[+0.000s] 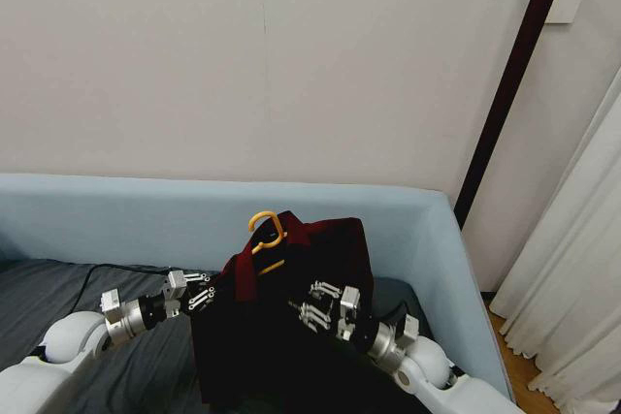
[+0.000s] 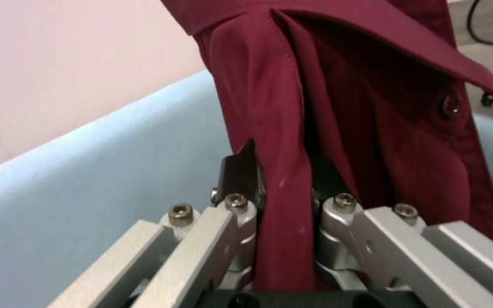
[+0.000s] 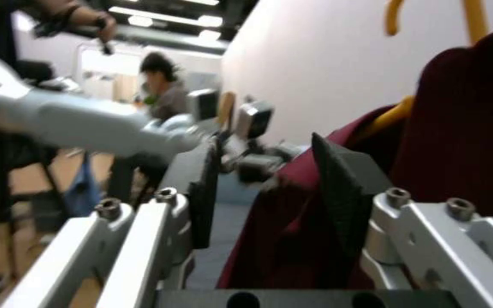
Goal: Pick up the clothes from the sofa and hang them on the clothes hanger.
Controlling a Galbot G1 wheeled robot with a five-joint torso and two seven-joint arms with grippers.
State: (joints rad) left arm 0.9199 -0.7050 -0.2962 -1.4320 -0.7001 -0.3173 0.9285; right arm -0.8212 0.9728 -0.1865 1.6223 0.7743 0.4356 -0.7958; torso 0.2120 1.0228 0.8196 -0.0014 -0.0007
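Cloth of the maroon shirt (image 1: 291, 336) is judged light, limp and prone to slip. It is draped on the yellow hanger (image 1: 267, 228) at lower centre of the head view, above the sofa (image 1: 116, 210). A front fold is pinched by the left gripper (image 2: 285, 186), while the right gripper (image 3: 268, 186) is held agape beside it. A seam or the collar is best gripped.
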